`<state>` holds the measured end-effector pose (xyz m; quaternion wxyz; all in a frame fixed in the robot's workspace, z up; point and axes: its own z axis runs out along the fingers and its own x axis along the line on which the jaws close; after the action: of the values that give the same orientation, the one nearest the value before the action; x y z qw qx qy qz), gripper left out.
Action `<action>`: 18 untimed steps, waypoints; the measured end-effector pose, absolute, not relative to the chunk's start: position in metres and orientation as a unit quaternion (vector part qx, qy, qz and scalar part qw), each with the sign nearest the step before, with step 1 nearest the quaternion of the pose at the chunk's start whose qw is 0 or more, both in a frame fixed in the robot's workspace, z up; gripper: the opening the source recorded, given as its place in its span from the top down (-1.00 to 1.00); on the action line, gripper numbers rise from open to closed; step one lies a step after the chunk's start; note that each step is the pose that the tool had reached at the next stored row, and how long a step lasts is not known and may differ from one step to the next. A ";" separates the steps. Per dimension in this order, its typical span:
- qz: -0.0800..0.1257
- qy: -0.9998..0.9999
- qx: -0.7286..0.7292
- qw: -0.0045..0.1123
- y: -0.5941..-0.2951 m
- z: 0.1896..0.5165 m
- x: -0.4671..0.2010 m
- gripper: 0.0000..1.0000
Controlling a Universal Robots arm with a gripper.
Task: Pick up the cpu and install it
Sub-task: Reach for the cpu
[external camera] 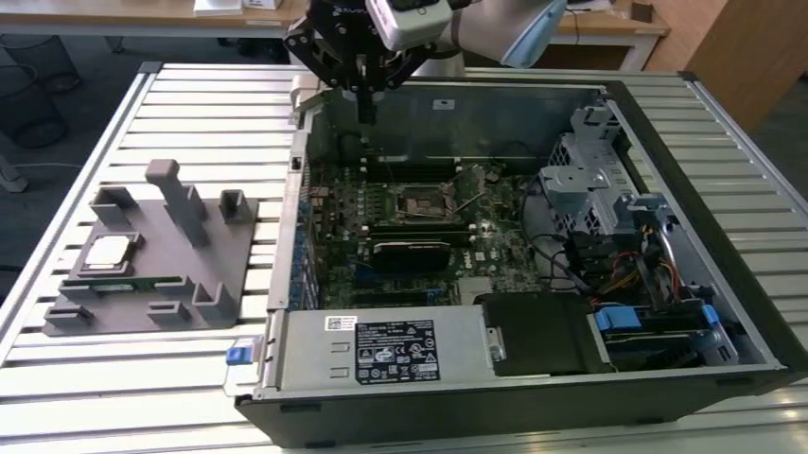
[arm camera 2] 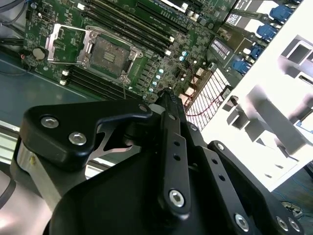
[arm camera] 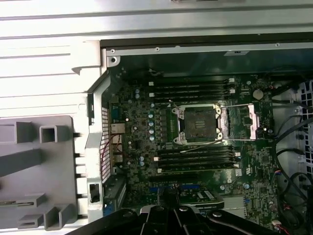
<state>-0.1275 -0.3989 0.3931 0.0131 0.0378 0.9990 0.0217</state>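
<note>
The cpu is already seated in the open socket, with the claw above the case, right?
No. The exterior view shows the cpu on the grey tray at the exterior view's left; the open socket is empty. The claw is above the case.

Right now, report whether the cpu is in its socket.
Out. The cpu lies on the grey tray; the motherboard socket is bare.

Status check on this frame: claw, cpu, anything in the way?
Claw shut, empty, over case far edge. Cpu on grey tray, untouched. Socket open, bare.
</note>
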 end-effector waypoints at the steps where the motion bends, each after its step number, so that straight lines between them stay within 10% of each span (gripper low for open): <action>1: 0.022 0.999 0.038 0.013 -0.399 0.393 -0.128 0.79; 18: 0.022 0.999 0.038 0.013 -0.399 0.392 -0.132 0.79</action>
<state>-0.1318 -0.3989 0.3924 0.0131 0.0379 0.9990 0.0217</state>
